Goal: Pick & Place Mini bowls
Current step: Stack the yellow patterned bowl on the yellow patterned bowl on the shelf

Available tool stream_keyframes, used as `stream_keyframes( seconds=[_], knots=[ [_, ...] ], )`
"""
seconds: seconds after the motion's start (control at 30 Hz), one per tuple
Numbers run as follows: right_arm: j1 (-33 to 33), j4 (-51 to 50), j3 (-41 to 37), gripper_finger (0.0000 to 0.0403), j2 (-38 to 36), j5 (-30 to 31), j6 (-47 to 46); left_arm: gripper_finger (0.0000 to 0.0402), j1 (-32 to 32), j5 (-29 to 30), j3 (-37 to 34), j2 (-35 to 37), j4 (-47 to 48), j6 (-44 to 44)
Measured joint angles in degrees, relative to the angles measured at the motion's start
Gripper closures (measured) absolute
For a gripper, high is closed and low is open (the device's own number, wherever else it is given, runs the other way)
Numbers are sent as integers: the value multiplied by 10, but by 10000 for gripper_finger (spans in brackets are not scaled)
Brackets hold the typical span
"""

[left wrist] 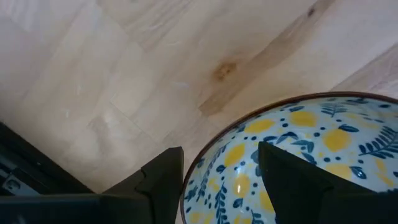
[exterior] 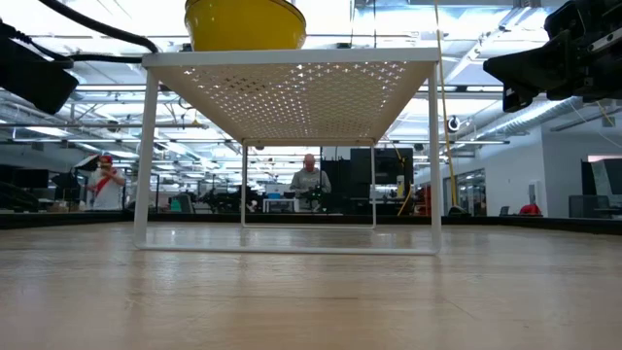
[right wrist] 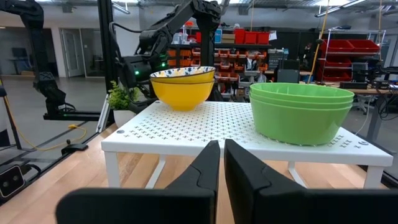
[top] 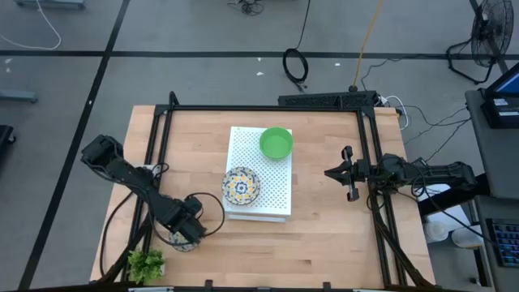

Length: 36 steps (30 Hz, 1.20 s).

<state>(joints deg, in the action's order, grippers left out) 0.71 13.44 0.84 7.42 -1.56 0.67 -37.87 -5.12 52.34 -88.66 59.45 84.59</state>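
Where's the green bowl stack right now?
In the high view, the green bowl stack sits on the white board's far right corner, diagonally beyond the patterned bowls on the board's left edge.

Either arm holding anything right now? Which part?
Left gripper straddles the rim of a patterned bowl, one finger inside and one outside; a closed grip cannot be told. Right gripper is shut on nothing.
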Motion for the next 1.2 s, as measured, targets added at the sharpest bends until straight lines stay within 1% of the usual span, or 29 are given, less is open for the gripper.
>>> stream_keyframes(
  seconds=[0.33, 0.4, 0.5, 0.8, 0.93, 1.03, 1.2],
  knots=[
    [0, 0, 0, 389, 0, 0, 0, 193, 0, -7, 0, 0, 0, -33],
    [0, 0, 0, 390, 0, 0, 0, 199, 0, -7, 0, 0, 0, -37],
    [0, 0, 0, 389, 0, 0, 0, 224, 0, -5, 0, 0, 1, -46],
    [0, 0, 0, 391, 0, 0, 0, 330, 0, 0, 0, 0, 0, -58],
    [0, 0, 0, 391, 0, 0, 0, 360, 0, -6, 2, 2, -1, -66],
    [0, 0, 0, 389, 0, 0, 0, 362, 0, -6, 2, 2, -2, -66],
    [0, 0, 0, 388, 0, 0, 0, 331, 0, 4, 0, -1, 2, -67]
  ],
)
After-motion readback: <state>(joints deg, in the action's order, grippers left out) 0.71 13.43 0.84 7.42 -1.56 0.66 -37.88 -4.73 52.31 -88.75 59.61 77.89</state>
